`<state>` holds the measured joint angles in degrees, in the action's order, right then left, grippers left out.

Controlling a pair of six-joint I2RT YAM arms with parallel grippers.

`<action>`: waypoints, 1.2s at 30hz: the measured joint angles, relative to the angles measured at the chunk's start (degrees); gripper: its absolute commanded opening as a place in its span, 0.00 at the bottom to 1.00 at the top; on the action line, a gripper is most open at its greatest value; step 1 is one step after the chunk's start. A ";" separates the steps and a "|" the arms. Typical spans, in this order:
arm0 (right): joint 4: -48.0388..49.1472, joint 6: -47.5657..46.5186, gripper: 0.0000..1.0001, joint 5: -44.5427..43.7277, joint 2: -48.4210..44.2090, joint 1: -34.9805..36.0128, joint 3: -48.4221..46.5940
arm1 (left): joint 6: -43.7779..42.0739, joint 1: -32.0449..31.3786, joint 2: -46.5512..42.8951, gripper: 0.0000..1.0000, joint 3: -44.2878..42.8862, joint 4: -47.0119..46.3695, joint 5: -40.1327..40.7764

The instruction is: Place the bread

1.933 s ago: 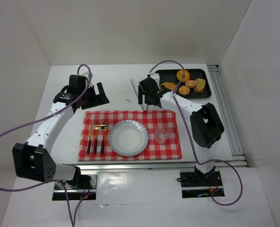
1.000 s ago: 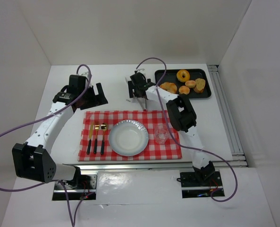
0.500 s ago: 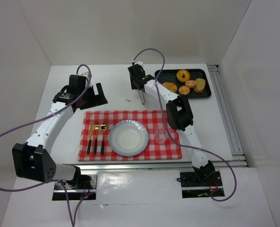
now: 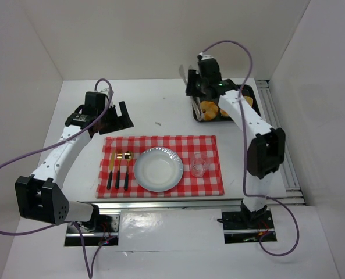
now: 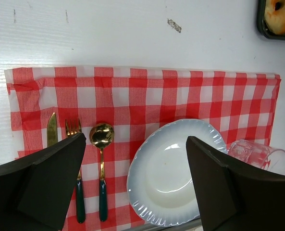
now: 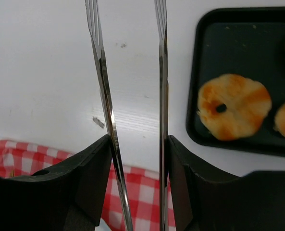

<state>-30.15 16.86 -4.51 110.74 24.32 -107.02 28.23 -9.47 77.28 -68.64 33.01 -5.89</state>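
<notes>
Several golden bread pieces [image 4: 226, 110] lie in a black tray [image 4: 249, 116] at the back right. A ring-shaped piece [image 6: 233, 113] shows on the tray [image 6: 238, 43] in the right wrist view. My right gripper [image 4: 199, 88] [image 6: 138, 139] hovers at the tray's left edge, shut on metal tongs [image 6: 104, 72] [image 4: 199, 111] whose two blades run forward, apart, with nothing between them. The white plate [image 4: 157, 169] [image 5: 173, 178] sits bare on the red checked placemat [image 4: 207, 145]. Left of it, my left gripper [image 4: 115, 118] [image 5: 135, 139] is open and holds nothing.
A clear glass [image 4: 199, 164] [image 5: 257, 154] stands right of the plate. A knife, fork and spoon [image 4: 118, 165] lie on the placemat's left side. White walls enclose the table on three sides. A rail [image 4: 277, 139] runs along the right edge.
My right arm has swung right from the back middle of the table to the tray's left edge, carrying the tongs. The left arm has not moved.
</notes>
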 measured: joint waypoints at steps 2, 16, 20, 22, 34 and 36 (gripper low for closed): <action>0.11 0.37 0.56 0.81 -5.84 -2.34 5.77 | 0.00 0.04 0.00 0.99 0.00 -0.13 -0.31; -0.39 2.05 0.64 6.19 -20.41 -15.69 29.49 | 0.11 0.07 1.79 0.99 0.00 -0.28 -2.67; -0.42 1.90 0.67 7.69 -20.13 -16.48 29.44 | 0.22 0.07 2.25 0.99 0.00 -0.52 -3.61; -0.44 1.77 0.70 8.35 -19.50 -16.76 29.44 | 0.22 0.07 2.25 0.99 0.00 -0.68 -3.87; -0.31 2.29 0.71 14.36 -17.84 -20.09 30.91 | 0.22 0.07 2.40 0.99 0.00 -0.92 -4.52; 0.09 2.69 0.71 15.61 -17.84 -20.98 32.04 | 0.24 0.07 2.43 0.99 0.00 -0.94 -4.57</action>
<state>-30.06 19.55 11.09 92.90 3.33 -74.98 28.47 -9.41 79.70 -68.64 32.08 -10.46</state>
